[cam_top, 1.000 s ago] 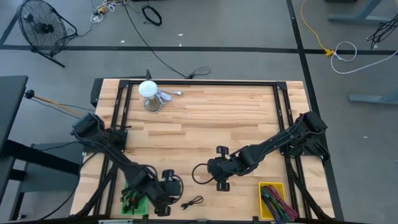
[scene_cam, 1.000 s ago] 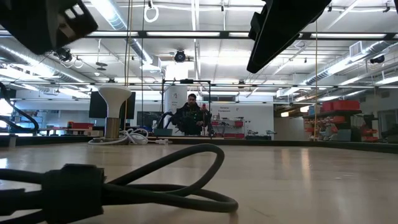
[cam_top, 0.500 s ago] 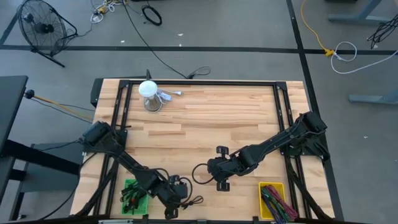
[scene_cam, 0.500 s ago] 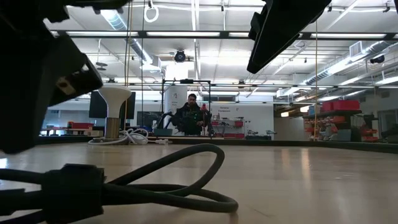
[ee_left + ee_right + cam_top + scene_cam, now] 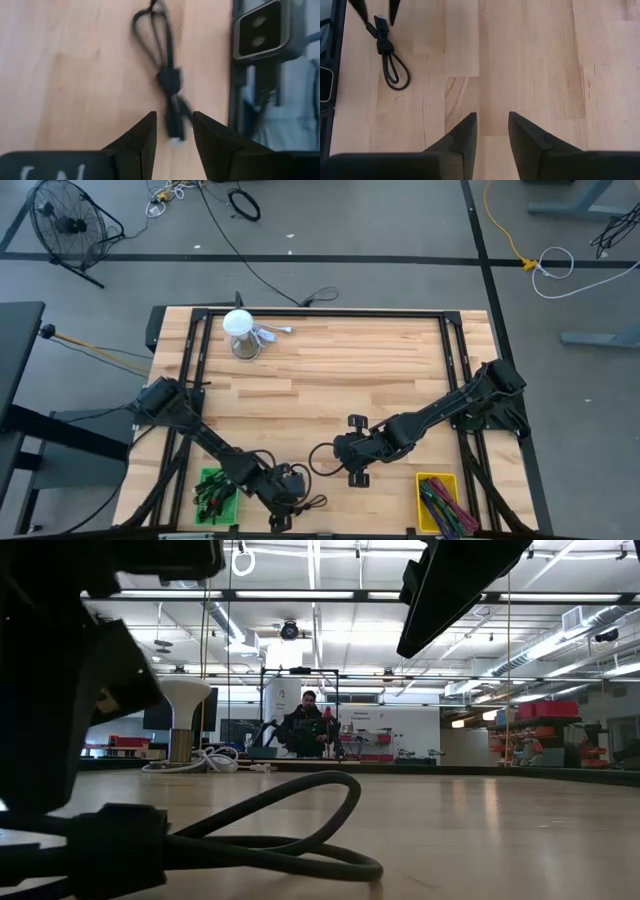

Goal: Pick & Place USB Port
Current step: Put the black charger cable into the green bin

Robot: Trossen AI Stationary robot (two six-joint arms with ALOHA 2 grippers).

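A short black USB cable (image 5: 170, 80), tied into a bundle with a loop at one end, lies flat on the wooden table near its near edge; it also shows in the high view (image 5: 313, 503), low view (image 5: 210, 840) and right wrist view (image 5: 387, 55). My left gripper (image 5: 175, 127) is open, low over the cable's plug end (image 5: 175, 135), one finger on each side of it; I see no touch. In the high view my left gripper (image 5: 293, 493) is just left of the cable. My right gripper (image 5: 347, 453) hangs open and empty over bare table.
A green bin (image 5: 214, 492) of cables sits at the near left, a yellow bin (image 5: 440, 502) of cables at the near right. A white stand (image 5: 238, 328) with cables is at the far left. The table-edge camera (image 5: 260, 30) is close to the cable.
My left gripper has gone toward the table's right edge along the near edge and come down to the cable; it now fills the left side of the low view. The cable has kept still.
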